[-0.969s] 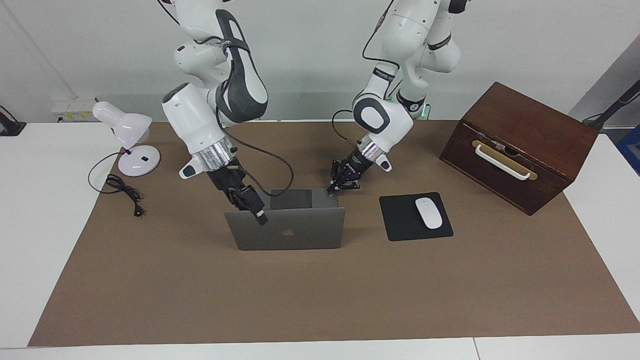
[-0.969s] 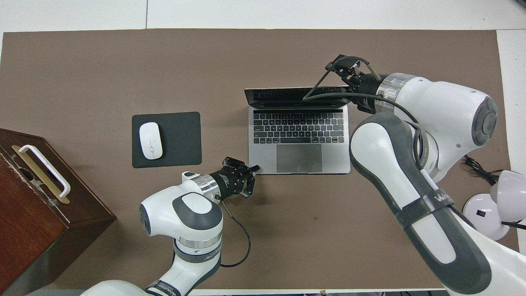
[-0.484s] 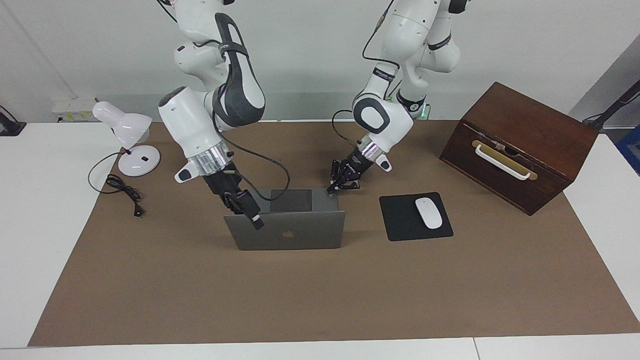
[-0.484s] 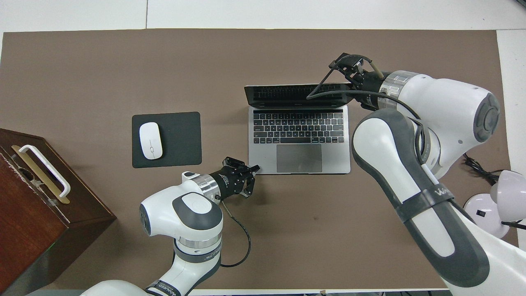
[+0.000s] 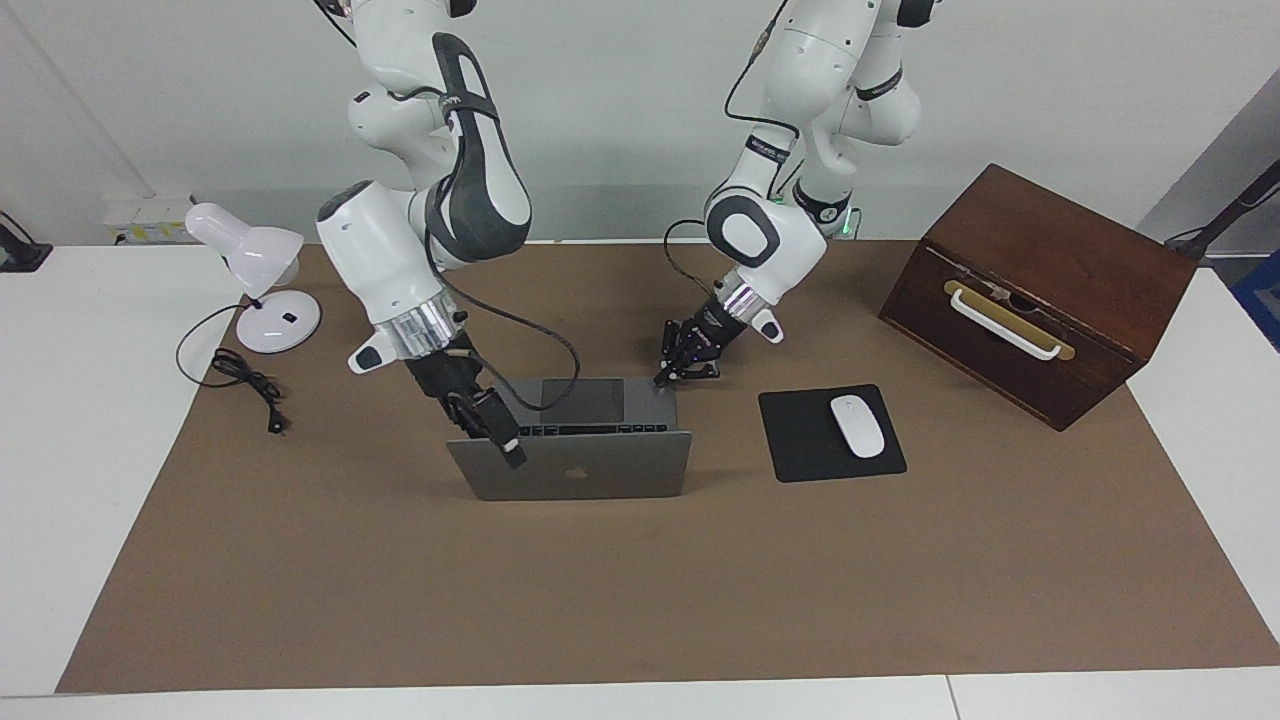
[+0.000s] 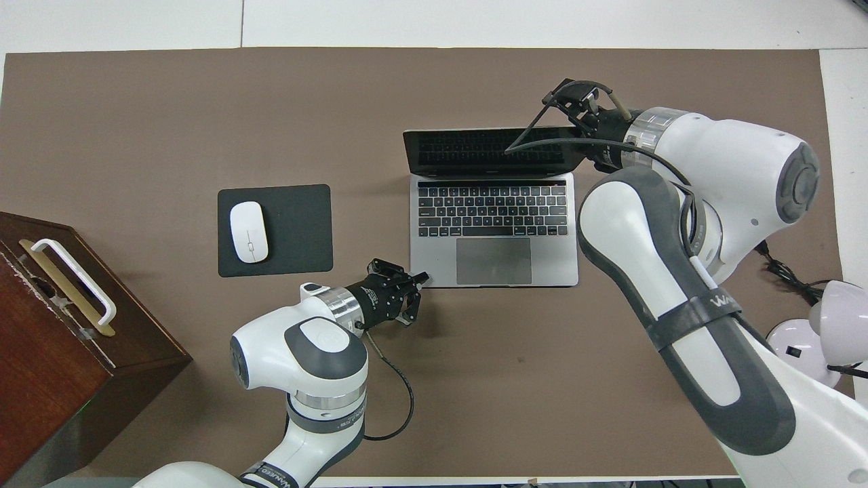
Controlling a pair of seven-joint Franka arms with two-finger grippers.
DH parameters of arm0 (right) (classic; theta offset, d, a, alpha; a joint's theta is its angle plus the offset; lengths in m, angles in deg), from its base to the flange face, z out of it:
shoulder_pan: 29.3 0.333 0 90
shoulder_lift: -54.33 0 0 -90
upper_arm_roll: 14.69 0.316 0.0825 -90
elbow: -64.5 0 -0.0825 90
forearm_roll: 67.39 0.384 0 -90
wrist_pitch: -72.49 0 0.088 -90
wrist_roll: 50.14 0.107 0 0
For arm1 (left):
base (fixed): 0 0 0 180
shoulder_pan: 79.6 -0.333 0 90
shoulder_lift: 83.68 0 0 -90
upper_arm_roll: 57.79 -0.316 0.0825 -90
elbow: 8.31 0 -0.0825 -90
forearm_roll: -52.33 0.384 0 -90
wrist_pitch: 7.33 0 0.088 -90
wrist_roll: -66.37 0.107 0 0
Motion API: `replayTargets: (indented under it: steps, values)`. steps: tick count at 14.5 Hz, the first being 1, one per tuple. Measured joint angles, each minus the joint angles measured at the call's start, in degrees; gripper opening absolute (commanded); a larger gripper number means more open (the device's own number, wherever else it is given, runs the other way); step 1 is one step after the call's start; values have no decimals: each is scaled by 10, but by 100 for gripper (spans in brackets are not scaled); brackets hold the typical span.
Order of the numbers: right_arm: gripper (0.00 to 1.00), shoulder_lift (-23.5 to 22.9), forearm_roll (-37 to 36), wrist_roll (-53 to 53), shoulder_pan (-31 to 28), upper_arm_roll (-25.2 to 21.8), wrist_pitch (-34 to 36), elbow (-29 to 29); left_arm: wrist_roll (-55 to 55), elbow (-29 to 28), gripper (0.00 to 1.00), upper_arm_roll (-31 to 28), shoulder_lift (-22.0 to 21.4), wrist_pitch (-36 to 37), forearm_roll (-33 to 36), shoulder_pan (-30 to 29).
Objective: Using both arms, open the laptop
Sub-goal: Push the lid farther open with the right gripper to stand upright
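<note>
The silver-grey laptop (image 5: 600, 470) stands open on the brown mat, its lid tilted back past upright and its keyboard deck (image 6: 491, 210) facing the robots. My right gripper (image 5: 505, 445) is at the lid's top corner toward the right arm's end. One finger lies on the lid's outer face, but the gripper is open around the lid; in the overhead view it (image 6: 576, 102) is over that corner. My left gripper (image 5: 662, 378) is shut. Its tip rests on the deck's corner nearest the robots, toward the left arm's end, as the overhead view (image 6: 422, 276) shows too.
A black mouse pad (image 5: 800, 440) with a white mouse (image 5: 857, 425) lies beside the laptop toward the left arm's end. A brown wooden box (image 5: 1040, 290) with a white handle stands past it. A white desk lamp (image 5: 260, 270) and its cable (image 5: 245, 375) are at the right arm's end.
The lid has swung further open, away from the robots, and the right gripper has moved with it. The left gripper has stayed on the deck's corner.
</note>
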Motion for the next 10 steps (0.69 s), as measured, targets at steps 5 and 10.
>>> replayTargets:
  steps: [5,10]
  values:
    - [100,-3,13,-13,0,-2,5,-4,0,0,0,0,0,0,0,0]
    - [100,4,15,2,-1,-5,67,-33,0,0,0,0,0,0,0,0]
